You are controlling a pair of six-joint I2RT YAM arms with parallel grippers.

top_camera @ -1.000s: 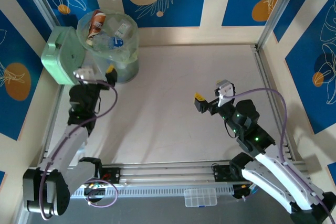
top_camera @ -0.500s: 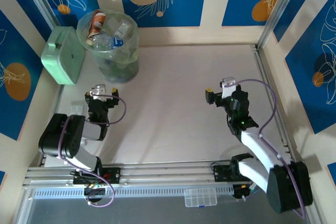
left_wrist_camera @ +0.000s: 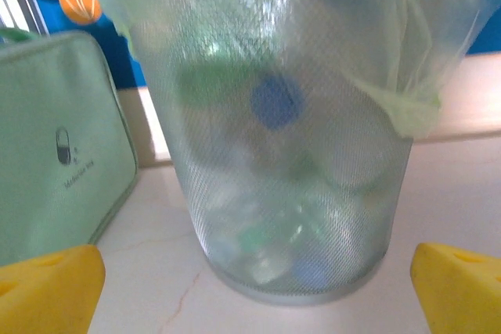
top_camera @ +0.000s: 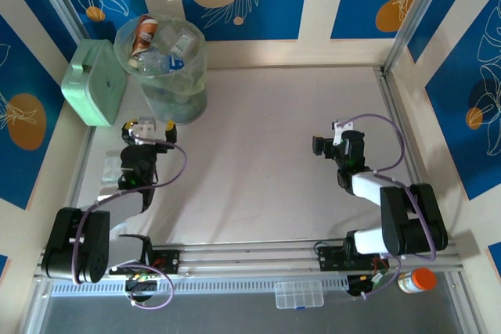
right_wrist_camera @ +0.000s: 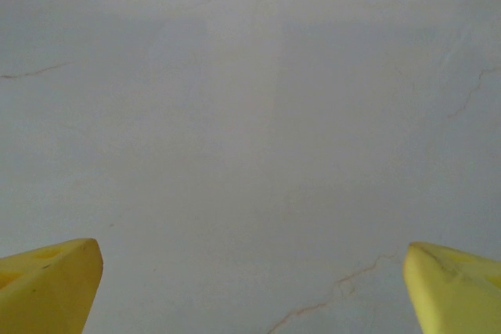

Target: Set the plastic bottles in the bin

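The bin [top_camera: 166, 76], a clear mesh wastebasket with a pale-green liner, stands at the far left of the table. Several plastic bottles [top_camera: 160, 48] lie piled inside it, mostly clear with blue labels, and one brownish one leans at the rim. Through the bin's wall [left_wrist_camera: 290, 154] I see blurred bottles and a blue cap [left_wrist_camera: 275, 102]. My left gripper [top_camera: 149, 125] hovers just in front of the bin, open [left_wrist_camera: 254, 295], nothing between its yellow fingertips [left_wrist_camera: 47, 287]. My right gripper [top_camera: 322, 145] rests right of centre, open [right_wrist_camera: 250, 287] over bare table.
A mint-green boxy container [top_camera: 94, 84] stands against the bin's left side, its side wall [left_wrist_camera: 55, 146] close to my left fingers. An orange-capped white jar [top_camera: 415, 281] and a small clear organiser box [top_camera: 297, 296] sit off the table's near edge.
Both arms have lowered their grippers. The left gripper dropped in front of the bin, still well above the table; the right gripper drew back to the right. Both stayed open.
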